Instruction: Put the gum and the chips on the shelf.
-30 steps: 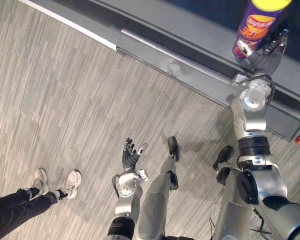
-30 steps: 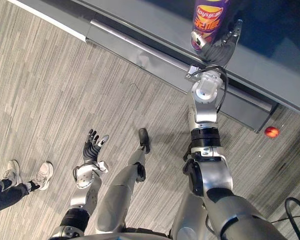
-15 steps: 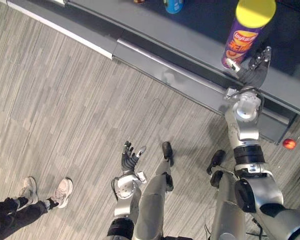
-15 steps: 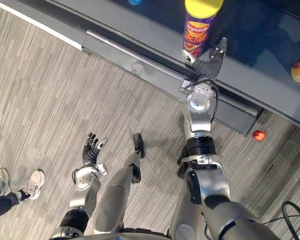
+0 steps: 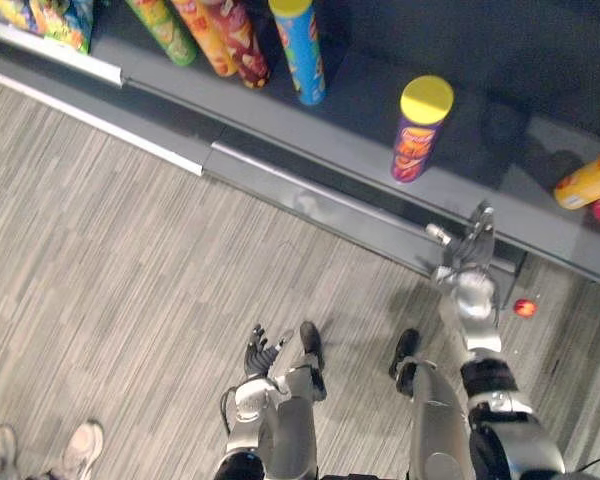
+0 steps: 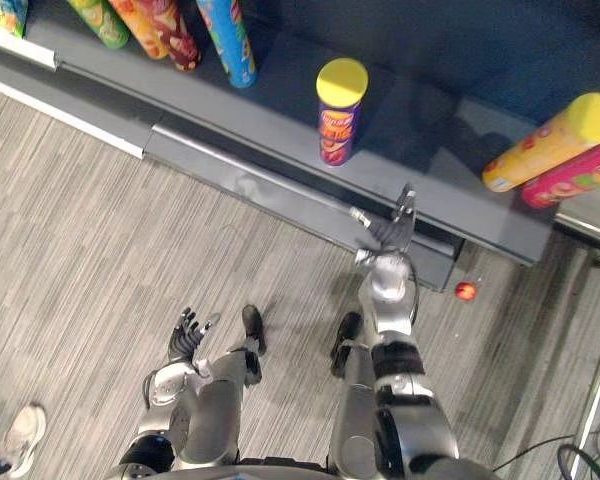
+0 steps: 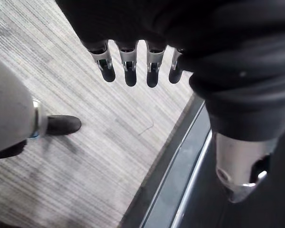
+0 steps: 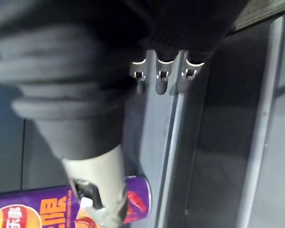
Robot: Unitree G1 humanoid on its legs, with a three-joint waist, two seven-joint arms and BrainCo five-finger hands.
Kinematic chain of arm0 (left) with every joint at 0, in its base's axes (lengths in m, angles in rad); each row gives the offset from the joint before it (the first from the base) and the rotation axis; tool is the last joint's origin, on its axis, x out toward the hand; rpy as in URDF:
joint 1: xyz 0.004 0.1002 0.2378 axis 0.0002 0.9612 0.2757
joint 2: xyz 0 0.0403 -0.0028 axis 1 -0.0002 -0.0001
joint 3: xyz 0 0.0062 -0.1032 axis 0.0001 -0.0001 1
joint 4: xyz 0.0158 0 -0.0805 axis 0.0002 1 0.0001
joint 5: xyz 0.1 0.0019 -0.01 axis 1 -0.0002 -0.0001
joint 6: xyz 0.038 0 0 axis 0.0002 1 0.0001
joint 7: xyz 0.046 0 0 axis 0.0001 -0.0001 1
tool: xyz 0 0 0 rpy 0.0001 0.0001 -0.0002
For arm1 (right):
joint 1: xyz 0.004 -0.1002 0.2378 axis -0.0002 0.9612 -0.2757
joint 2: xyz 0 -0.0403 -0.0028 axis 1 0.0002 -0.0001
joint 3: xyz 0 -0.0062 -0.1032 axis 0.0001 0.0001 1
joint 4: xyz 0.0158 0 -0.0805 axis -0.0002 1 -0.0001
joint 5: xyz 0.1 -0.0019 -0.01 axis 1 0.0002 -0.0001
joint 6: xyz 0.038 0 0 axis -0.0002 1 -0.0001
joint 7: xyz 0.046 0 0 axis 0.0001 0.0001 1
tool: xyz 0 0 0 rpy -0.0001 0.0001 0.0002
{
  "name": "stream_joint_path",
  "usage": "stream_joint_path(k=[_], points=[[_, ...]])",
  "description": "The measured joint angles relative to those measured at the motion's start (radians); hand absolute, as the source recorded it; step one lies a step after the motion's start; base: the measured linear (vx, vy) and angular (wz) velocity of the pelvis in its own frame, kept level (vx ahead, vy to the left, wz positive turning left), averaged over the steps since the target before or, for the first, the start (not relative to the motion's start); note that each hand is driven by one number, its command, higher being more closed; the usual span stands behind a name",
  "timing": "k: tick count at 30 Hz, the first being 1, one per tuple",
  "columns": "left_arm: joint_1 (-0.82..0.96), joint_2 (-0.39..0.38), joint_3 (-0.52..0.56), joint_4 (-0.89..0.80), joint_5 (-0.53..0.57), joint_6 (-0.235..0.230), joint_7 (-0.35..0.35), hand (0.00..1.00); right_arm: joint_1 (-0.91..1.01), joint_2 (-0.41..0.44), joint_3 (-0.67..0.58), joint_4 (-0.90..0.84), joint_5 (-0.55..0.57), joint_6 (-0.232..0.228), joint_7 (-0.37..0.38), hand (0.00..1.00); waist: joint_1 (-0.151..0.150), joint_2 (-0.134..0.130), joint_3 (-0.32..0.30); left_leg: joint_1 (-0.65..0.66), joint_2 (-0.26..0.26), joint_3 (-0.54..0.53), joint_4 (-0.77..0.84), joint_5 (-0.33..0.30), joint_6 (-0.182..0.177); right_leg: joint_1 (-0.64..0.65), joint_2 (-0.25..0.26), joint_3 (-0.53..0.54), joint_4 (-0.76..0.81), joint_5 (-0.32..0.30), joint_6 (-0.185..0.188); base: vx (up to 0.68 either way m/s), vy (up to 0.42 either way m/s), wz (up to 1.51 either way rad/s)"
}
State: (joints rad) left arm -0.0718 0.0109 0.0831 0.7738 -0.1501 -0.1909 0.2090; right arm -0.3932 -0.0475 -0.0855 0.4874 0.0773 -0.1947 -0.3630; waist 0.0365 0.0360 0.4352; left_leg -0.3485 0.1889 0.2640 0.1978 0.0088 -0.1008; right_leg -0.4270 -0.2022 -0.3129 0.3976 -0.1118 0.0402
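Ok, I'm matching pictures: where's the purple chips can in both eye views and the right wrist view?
Left eye view: purple chips can upright on the shelf, right of centre.
Right eye view: can near top centre.
Right wrist view: can past the right hand.
Shared landmark: that hand.

R hand (image 8: 164, 78) fingers straight; purple chips can (image 8: 23, 211) shows past thumb.

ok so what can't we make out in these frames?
Red thing on the floor, left eye view: too small to tell if it's gum.
Chips can, right wrist view: cut by the edge, partly behind the right hand's thumb.
Cans at the shelf's back, left eye view: tops cut by the edge.
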Motion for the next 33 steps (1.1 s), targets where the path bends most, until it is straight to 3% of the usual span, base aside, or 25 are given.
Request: stream_joint_path(k=[5, 8, 11, 15, 23, 27, 33], points=[[0.003, 0.040, 0.050, 0.109, 0.050, 0.008, -0.021, 0.00, 0.126, -0.027, 0.040, 0.026, -0.002, -0.013, 0.051, 0.00, -0.017, -0.022, -0.008, 0.068, 0.007, 0.010, -0.013, -0.010, 0.001, 0.089, 0.040, 0.022, -0.100, 0.045, 0.010, 0.11, 0.028, -0.19], [0.109, 0.039, 0.157, 0.186, 0.123, 0.029, -0.050, 0.00, 0.407, -0.014, 0.099, -0.002, -0.041, -0.036, 0.190, 0.00, -0.045, -0.060, -0.151, 0.162, -0.003, 0.038, -0.110, -0.008, -0.003, 0.181, 0.067, 0.036, -0.229, 0.071, 0.031, 0.18, 0.042, -0.23], [0.118, 0.049, 0.162, 0.230, 0.158, 0.034, -0.072, 0.00, 0.529, -0.015, 0.081, 0.086, -0.060, -0.036, 0.257, 0.00, -0.066, -0.072, -0.206, 0.224, -0.022, 0.069, -0.167, -0.006, -0.001, 0.233, 0.074, 0.053, -0.294, 0.103, 0.041, 0.19, 0.064, -0.24], [0.119, 0.037, 0.220, 0.257, 0.170, 0.041, -0.097, 0.00, 0.595, -0.010, 0.044, 0.251, -0.080, -0.033, 0.304, 0.00, -0.067, -0.065, -0.242, 0.301, -0.044, 0.091, -0.226, -0.001, 0.002, 0.297, 0.073, 0.072, -0.350, 0.119, 0.054, 0.10, 0.048, -0.15], [0.166, 0.017, 0.346, 0.305, 0.134, 0.048, -0.109, 0.00, 0.584, 0.008, -0.169, 0.464, -0.067, -0.031, 0.318, 0.00, -0.063, -0.058, -0.312, 0.394, -0.059, 0.110, -0.287, -0.001, 0.001, 0.375, 0.075, 0.080, -0.395, 0.123, 0.061, 0.06, 0.013, -0.04], [0.177, -0.006, 0.400, 0.327, 0.038, 0.050, -0.118, 0.00, 0.587, 0.021, -0.297, 0.599, -0.015, 0.021, 0.295, 0.00, -0.062, -0.052, -0.331, 0.425, -0.064, 0.137, -0.293, -0.004, -0.001, 0.388, 0.074, 0.106, -0.398, 0.124, 0.063, 0.01, 0.003, -0.18], [0.176, -0.017, 0.392, 0.343, -0.005, 0.069, -0.141, 0.00, 0.592, 0.028, -0.361, 0.634, 0.124, 0.060, 0.284, 0.00, -0.063, -0.036, -0.348, 0.453, -0.064, 0.137, -0.298, -0.008, -0.004, 0.420, 0.075, 0.105, -0.414, 0.125, 0.065, -0.02, -0.009, -0.02]])
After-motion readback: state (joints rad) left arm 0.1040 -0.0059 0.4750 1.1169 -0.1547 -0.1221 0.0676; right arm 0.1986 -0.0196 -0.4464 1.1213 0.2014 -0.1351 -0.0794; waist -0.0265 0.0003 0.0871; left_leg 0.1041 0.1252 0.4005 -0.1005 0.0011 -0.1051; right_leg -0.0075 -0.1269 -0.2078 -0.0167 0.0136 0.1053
